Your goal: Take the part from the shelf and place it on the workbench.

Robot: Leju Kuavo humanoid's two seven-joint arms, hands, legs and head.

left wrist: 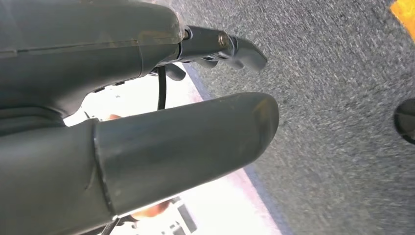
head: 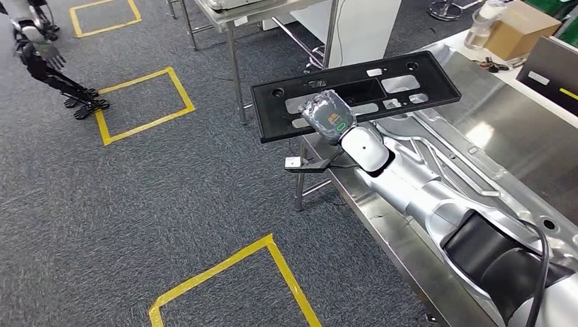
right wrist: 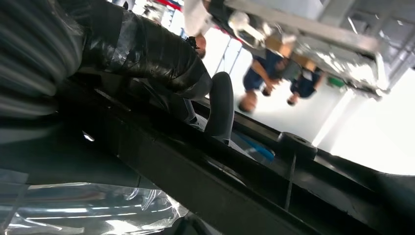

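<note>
At centre right of the head view, the right arm reaches up from the lower right corner, its right hand (head: pixel 330 116) gripping the part (head: pixel 354 92), a long black panel with cut-outs held roughly flat above the near edge of the workbench (head: pixel 497 129). A box (head: pixel 519 27) sits at upper right (contents hidden). The left hand (left wrist: pixel 147 122) hangs over carpet, nothing visible in its fingers.

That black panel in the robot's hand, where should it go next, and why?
Probably lower it a little onto the metal workbench. The right hand holds the black panel in the air, tilted, partly over the bench's near end and partly over the floor, so it likely needs moving further over the bench first.
</note>
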